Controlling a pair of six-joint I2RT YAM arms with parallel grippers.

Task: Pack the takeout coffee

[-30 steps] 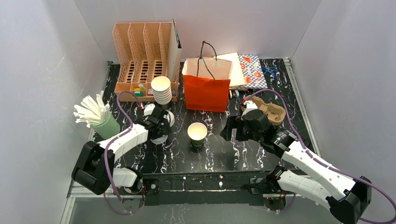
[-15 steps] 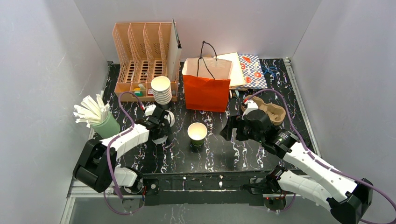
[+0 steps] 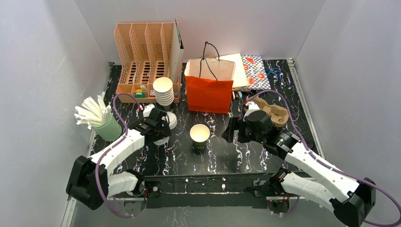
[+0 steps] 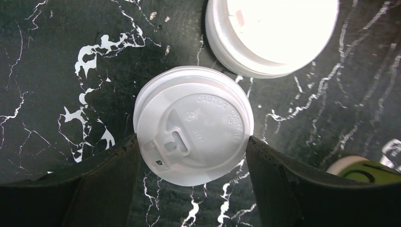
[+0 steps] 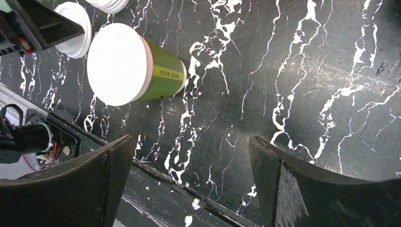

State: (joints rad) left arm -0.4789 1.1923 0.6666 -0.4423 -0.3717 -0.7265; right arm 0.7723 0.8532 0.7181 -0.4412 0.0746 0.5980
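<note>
A green paper takeout coffee cup (image 3: 199,136) stands lidless at the table's middle; it also shows in the right wrist view (image 5: 163,71). A white lid (image 4: 198,125) is held just above the black marbled table, left of the cup. My left gripper (image 4: 191,142) points down over it, and both fingers touch the lid's rim on opposite sides. In the top view the left gripper (image 3: 158,134) covers that lid. My right gripper (image 5: 191,146) hangs open over bare table right of the cup, with nothing between its fingers.
More white lids (image 4: 272,33) lie just beyond the gripped one, beside a stack of white cups (image 3: 163,91). An orange paper bag (image 3: 208,94) stands open behind the cup. A cardboard cup carrier (image 3: 275,112), a straw holder (image 3: 101,124) and a peach organiser (image 3: 144,56) ring the table.
The left gripper's jaws have narrowed onto the white lid, and the left arm's elbow has swung leftward. The right arm and the green cup have stayed put.
</note>
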